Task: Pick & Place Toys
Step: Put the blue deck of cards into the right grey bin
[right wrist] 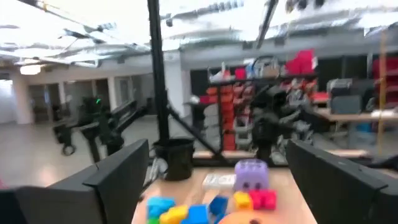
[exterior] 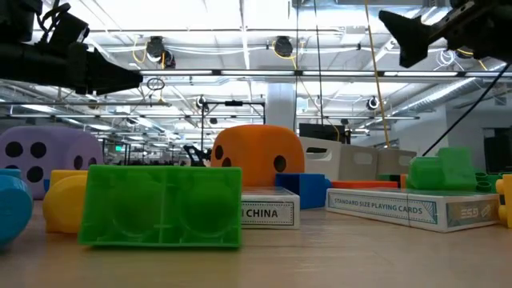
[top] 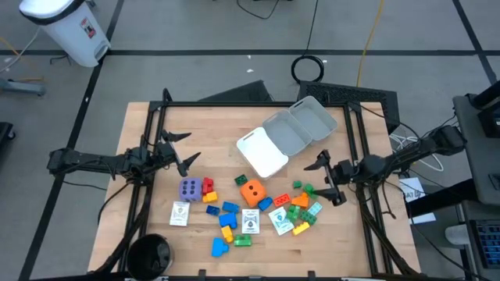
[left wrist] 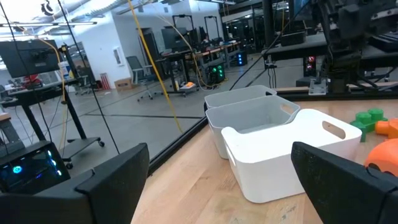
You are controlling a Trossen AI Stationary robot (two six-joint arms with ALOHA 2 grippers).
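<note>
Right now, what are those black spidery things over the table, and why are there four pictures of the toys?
Those are two robot arms. Each ends in two fingers for picking things up. The left gripper and the right gripper are both open and hold nothing.

One picture looks straight down from above. One sits at table height, so the green brick looks huge. The other two come from small cameras on the arms' wrists.

On the wooden table lie colourful bricks, an orange die, a purple die and small white cards. Behind them stand a white tray and a grey tray, touching each other.
</note>
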